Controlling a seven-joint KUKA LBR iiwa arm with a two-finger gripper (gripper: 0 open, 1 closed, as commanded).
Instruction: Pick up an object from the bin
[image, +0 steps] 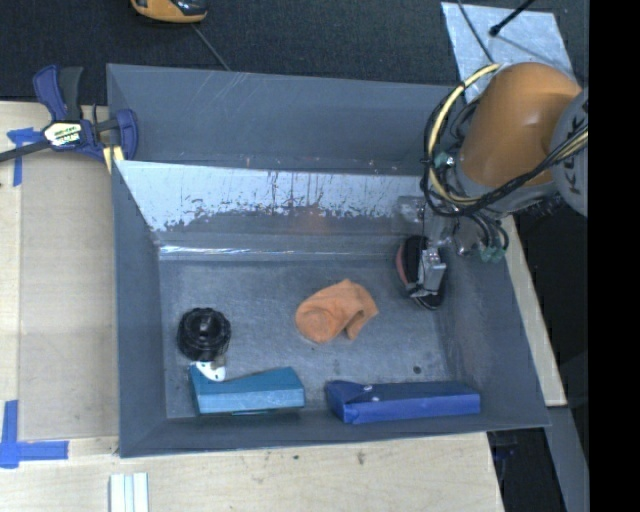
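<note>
From the camera view, my pincer (430, 290) hangs low inside the grey bin (300, 130), close to its right wall and about halfway between the far and near walls. I cannot tell how far it is open, and I see nothing held in it. Above it sit my orange cover (515, 125) and looped cables (440, 140), over the bin's far right corner. A dark rounded shape (405, 262) lies just beside the pincer on its bin-centre side. I cannot tell whether it belongs to me or to the bin.

The thing nearest to me is an orange crumpled cloth (335, 311), lying near the middle of the bin floor and apart from the pincer. Its long axis runs roughly across the bin, wall to wall, with the end towards me a little nearer the far wall.

The bin also holds a black round cap (204, 332) near the left wall. Just beside the cap, along the near wall, is a light blue box (250, 392) with a white tab (210, 372) at its left end. A dark blue bar (405, 402) lies lengthwise along the near wall towards the near right corner.

Bare floor lies all around the cloth. The strip under the far wall is also open, as is the gap between the cloth and the right wall where I hang.
</note>
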